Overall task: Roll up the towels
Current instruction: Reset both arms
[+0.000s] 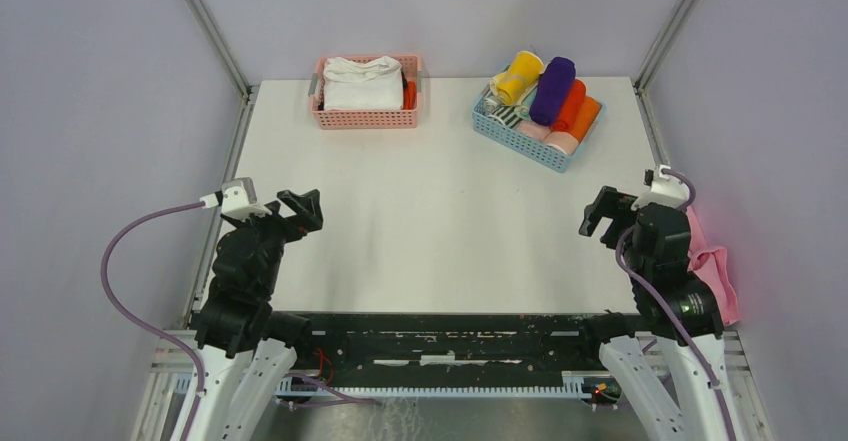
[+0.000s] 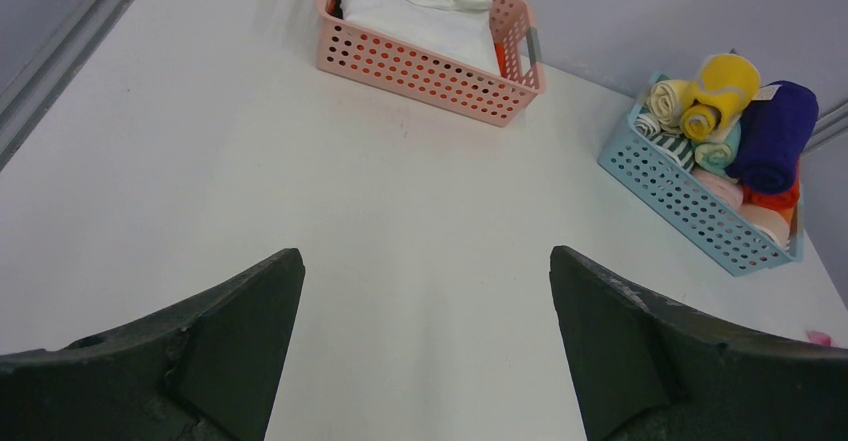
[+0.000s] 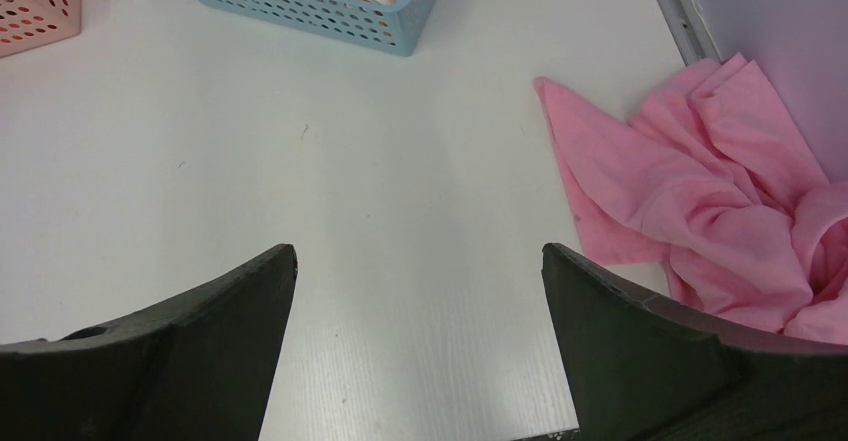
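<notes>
A pink basket (image 1: 321, 100) at the back left holds folded white towels (image 1: 362, 83); it also shows in the left wrist view (image 2: 425, 69). A blue basket (image 1: 520, 139) at the back right holds several rolled towels (image 1: 550, 91), yellow, purple, orange and pink. A crumpled pink towel (image 1: 712, 261) lies at the table's right edge, just right of my right arm; it shows in the right wrist view (image 3: 730, 201). My left gripper (image 1: 303, 210) is open and empty over the near left of the table. My right gripper (image 1: 601, 219) is open and empty over the near right.
The white table (image 1: 450, 211) is framed by metal rails and grey walls. The blue basket's corner (image 3: 330, 16) shows at the top of the right wrist view. A black bar runs along the near edge between the arm bases.
</notes>
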Tool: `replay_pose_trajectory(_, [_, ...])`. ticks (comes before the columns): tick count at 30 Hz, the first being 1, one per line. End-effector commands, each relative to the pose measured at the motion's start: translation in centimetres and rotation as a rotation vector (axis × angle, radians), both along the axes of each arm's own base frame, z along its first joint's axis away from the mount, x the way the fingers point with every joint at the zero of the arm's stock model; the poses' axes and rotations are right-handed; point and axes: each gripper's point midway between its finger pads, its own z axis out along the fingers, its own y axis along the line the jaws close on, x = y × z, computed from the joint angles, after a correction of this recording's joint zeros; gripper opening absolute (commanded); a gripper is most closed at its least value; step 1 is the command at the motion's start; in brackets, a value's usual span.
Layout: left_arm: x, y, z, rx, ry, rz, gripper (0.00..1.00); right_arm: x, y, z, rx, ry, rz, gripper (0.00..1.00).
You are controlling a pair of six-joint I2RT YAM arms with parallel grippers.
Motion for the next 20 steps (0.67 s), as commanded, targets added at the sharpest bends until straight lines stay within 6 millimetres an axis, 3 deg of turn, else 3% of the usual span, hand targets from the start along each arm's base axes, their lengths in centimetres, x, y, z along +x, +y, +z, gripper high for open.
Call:
replay_pose_trajectory(1, [0.3,-0.2,1.4,0.037,-0.055,-0.019,0.99,0.5,0.2,1.8,0.005,-0.089,0.018,1.00])
replay_pose_trajectory(11, [0.2,-1.7,1.7,0.041,-0.075,-0.109,0.99,0.6,1.3,2.2,0.019,-0.113,0.087,1.00])
replay_pose_trajectory(20, [0.3,-1.5,1.6,0.043,-0.072,-0.096,0.99,0.5,1.3,2.4,0.011,-0.103,0.093,1.00])
